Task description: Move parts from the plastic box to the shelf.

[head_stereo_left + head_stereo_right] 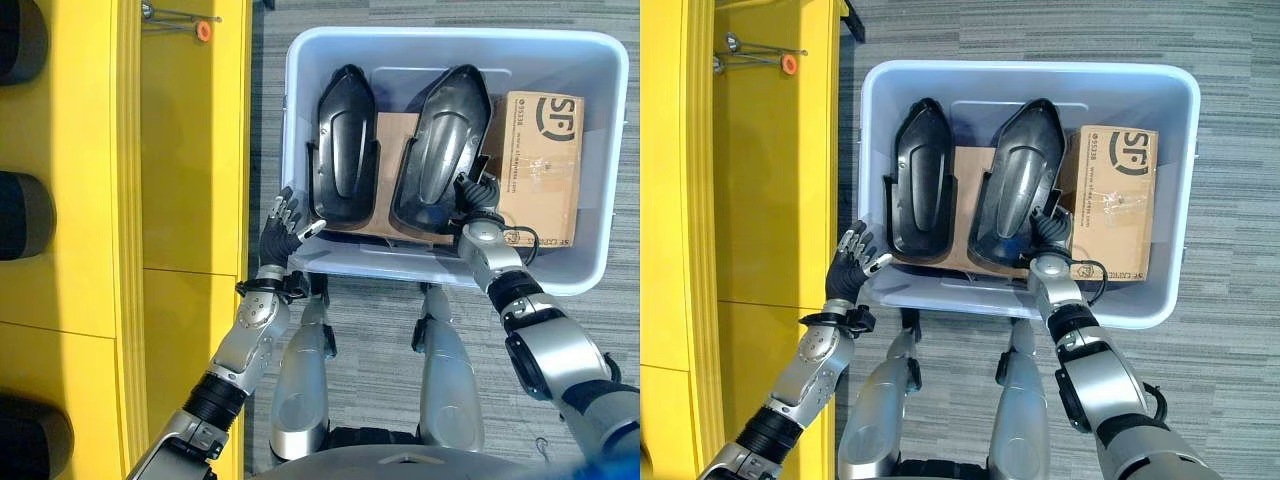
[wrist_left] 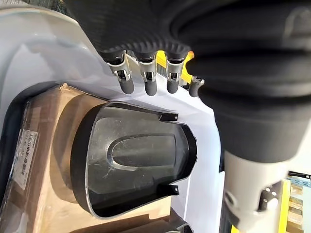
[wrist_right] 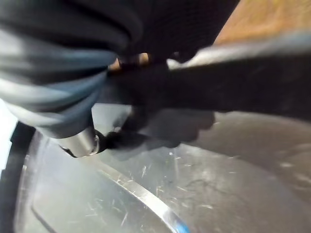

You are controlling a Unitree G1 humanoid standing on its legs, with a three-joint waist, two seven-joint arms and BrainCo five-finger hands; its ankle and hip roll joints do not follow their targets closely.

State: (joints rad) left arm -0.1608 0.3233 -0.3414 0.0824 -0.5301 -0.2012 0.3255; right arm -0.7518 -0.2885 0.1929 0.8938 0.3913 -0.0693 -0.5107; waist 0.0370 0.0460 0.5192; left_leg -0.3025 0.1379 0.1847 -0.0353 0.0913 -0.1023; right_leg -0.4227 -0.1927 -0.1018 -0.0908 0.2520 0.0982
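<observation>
Two black moulded parts lie side by side in the plastic box [image 1: 590, 150], the left part [image 1: 340, 145] and the right part [image 1: 445, 140], both resting on flat brown cardboard [image 1: 392, 150], with a sealed carton [image 1: 540, 165] beside them at the box's right end. Neither part has left the box, so as far as can be judged the transfer has yet to start and both parts remain to be carried to the yellow shelf [image 1: 190, 150] just to the robot's left. The right hand [image 1: 478, 200] is down on the near end of the right part; its fingers are hidden against the dark plastic, so I cannot tell whether they have closed on it. The left hand [image 1: 280, 232] is at the box's near left corner, by the near end of the left part, fingers relaxed and spread, grasping nothing. The box sits on grey striped carpet [image 1: 400, 20]. On the shelf lie thin metal rods with an orange ring [image 1: 204, 30], and dark rounded objects [image 1: 20, 215] show at its far left edge.
</observation>
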